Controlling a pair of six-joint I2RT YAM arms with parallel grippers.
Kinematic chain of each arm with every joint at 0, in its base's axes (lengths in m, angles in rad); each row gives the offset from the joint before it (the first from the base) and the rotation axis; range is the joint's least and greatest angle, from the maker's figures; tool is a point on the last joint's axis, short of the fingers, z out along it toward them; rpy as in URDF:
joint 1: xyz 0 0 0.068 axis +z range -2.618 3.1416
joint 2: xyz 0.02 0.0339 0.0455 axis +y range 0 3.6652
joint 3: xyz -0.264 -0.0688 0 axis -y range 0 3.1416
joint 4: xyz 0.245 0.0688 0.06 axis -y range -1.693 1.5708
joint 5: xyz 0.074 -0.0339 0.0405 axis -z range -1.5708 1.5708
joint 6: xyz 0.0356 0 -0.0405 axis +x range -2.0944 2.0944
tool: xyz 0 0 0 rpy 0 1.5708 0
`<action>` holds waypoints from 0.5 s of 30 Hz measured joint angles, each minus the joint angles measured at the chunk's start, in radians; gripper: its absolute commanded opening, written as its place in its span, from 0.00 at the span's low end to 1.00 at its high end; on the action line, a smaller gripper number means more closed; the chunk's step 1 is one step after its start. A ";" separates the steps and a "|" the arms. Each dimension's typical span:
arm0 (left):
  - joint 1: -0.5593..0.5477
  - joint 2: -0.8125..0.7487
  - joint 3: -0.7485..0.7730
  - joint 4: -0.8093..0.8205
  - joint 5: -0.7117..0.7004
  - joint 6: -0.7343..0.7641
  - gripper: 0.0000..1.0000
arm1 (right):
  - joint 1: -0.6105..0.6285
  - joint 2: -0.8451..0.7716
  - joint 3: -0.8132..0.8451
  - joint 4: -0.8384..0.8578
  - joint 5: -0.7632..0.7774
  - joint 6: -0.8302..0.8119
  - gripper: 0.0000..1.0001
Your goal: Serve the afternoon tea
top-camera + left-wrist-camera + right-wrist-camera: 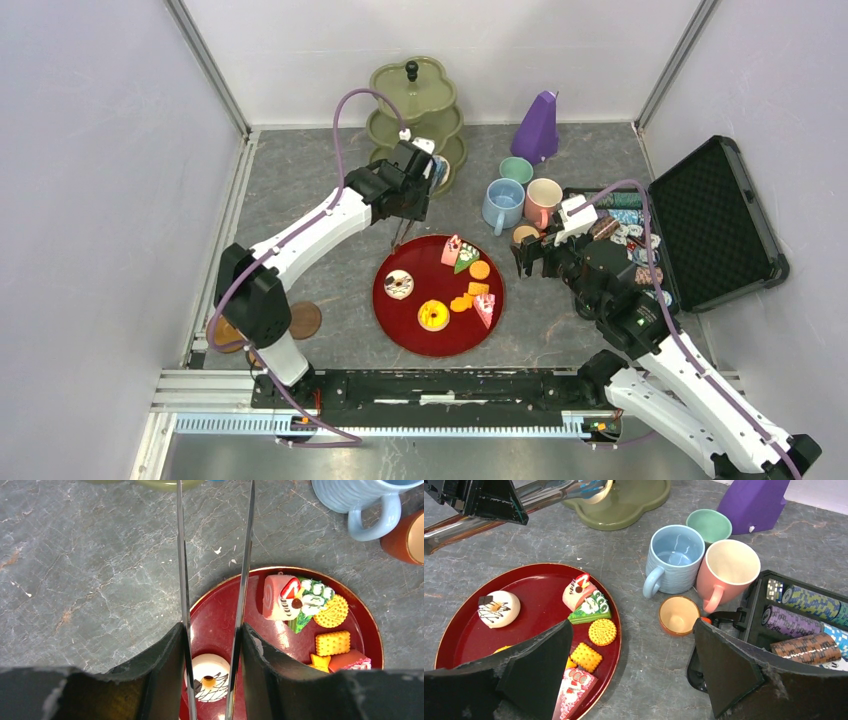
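Toy treats are sitting on a round red tray [425,258] in the middle of the grey desk [300,190]. On it are a white donut [399,285], a yellow donut [433,315], cake slices [591,611] and orange biscuits [602,631].

Just right of the tray, a small orange cup [678,615] is standing in front of a blue mug [674,557] and a pink mug [730,567]. A green mug [709,526] is standing behind them.

The left hand [212,630] is pinching a pair of metal tongs [182,555]. Its fingers are pressing on the two blades from outside, above the far left rim of the tray. The blades are reaching toward the lowest tier of an olive three-tier stand [415,115] at the back of the desk. A small tan-and-blue piece [594,487] is showing at their tips, cut off too much to name.

The right hand [633,630] is hanging with its fingers spread wide and nothing between them, roughly over the orange cup.

An open black case [710,215] of poker chips [806,600] is lying to its right. A purple metronome [538,128] is standing behind the mugs, near the back wall.
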 measured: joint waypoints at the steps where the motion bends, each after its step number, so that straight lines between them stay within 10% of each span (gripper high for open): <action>1: 0.000 -0.003 -0.007 0.010 0.000 -0.002 0.41 | 0.000 0.000 0.000 -0.002 0.000 0.000 0.98; 15: 0.016 -0.159 -0.178 0.032 -0.019 -0.016 0.41 | 0.000 0.013 0.000 -0.012 0.011 -0.014 0.98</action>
